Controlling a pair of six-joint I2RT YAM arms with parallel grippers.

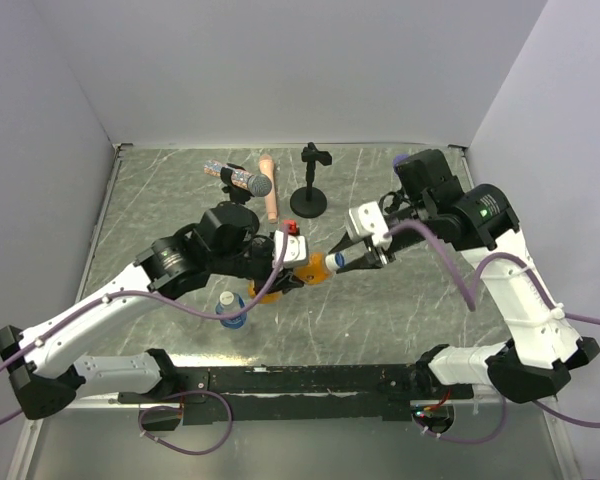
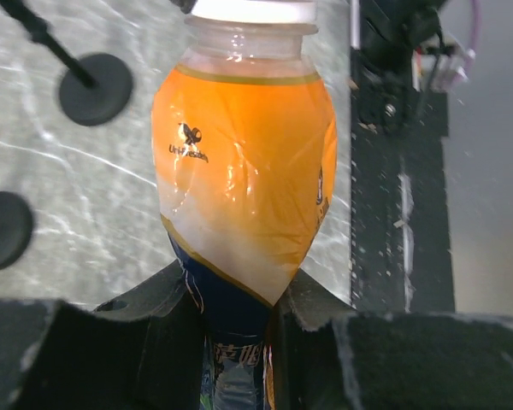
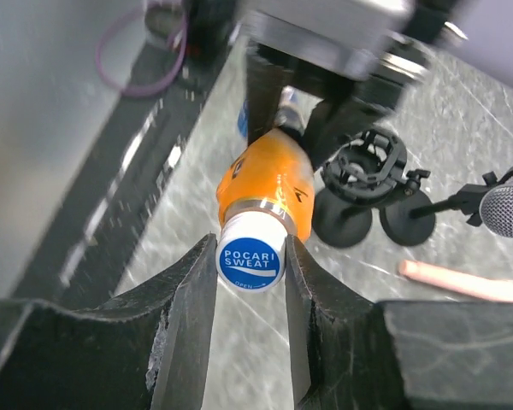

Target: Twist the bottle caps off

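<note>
My left gripper (image 1: 288,277) is shut on the middle of the orange bottle (image 1: 311,266) and holds it tilted above the table; the bottle fills the left wrist view (image 2: 244,184). My right gripper (image 1: 346,260) is shut on its white cap with a blue "Pocari Sweat" top (image 3: 250,249), both fingers (image 3: 195,290) pressed against the cap's sides, the cap still on the neck. A small white-capped bottle (image 1: 230,310) stands on the table below the left arm. The third bottle is out of view.
A microphone (image 1: 242,178) on a holder and an empty black holder stand (image 1: 310,183) are at the back. A pinkish stick (image 1: 268,188) lies beside them. Two black round bases (image 3: 372,218) show beyond the bottle. Walls close in left, right and behind.
</note>
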